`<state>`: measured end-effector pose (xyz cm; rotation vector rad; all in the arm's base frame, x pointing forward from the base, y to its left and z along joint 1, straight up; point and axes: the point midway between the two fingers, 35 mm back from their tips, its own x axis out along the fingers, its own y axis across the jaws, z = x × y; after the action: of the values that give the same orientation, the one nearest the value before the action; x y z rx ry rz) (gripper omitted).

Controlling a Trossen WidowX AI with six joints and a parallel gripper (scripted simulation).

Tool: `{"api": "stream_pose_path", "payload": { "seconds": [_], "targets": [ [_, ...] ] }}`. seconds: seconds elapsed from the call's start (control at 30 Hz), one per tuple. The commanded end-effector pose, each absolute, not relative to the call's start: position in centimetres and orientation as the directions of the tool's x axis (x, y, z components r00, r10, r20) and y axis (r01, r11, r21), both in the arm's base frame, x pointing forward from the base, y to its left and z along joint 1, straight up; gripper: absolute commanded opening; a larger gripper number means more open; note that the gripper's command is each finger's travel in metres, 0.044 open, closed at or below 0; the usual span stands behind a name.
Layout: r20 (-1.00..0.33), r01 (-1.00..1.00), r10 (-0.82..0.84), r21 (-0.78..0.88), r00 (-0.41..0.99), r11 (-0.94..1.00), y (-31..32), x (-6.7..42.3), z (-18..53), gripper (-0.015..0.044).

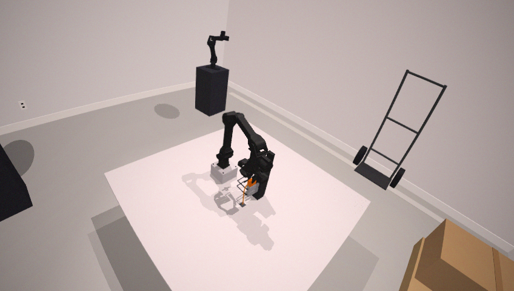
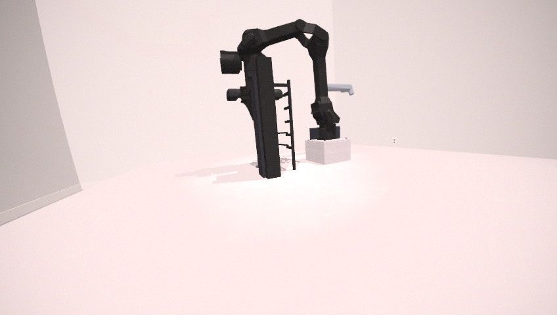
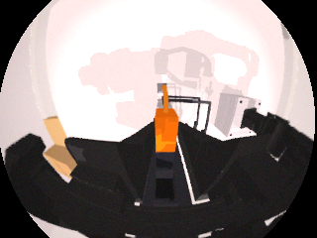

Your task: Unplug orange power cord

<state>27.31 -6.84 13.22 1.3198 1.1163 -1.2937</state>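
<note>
The black power strip stands upright on the table. The orange plug is at the strip's face, above two dark socket shapes in the wrist view. Whether its prongs are in a socket is hidden. The orange cord runs down from it to a small dark patch on the table. My gripper is shut on the plug, with a fingertip on each side. In the exterior view the strip hides the fingertips.
A thin black frame stands close beside the strip. The arm's pale base block is nearby. Cardboard boxes, a hand truck and a dark pedestal stand away from the white table.
</note>
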Motion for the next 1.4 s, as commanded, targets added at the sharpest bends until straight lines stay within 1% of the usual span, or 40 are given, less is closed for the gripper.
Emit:
{"api": "stream_pose_path", "payload": {
  "seconds": [0.0, 1.2, 1.37],
  "targets": [
    [-1.000, 0.990, -0.007, 0.028, 0.027, -0.139, -7.0, 27.3, 13.3, 0.0000],
    [-1.000, 0.989, -0.016, 0.026, 0.024, -0.143, -12.5, 26.3, 13.5, 0.0000],
    [-1.000, 0.989, -0.016, 0.025, 0.023, -0.144, -11.7, 26.3, 13.3, 0.0131]
  ]
}}
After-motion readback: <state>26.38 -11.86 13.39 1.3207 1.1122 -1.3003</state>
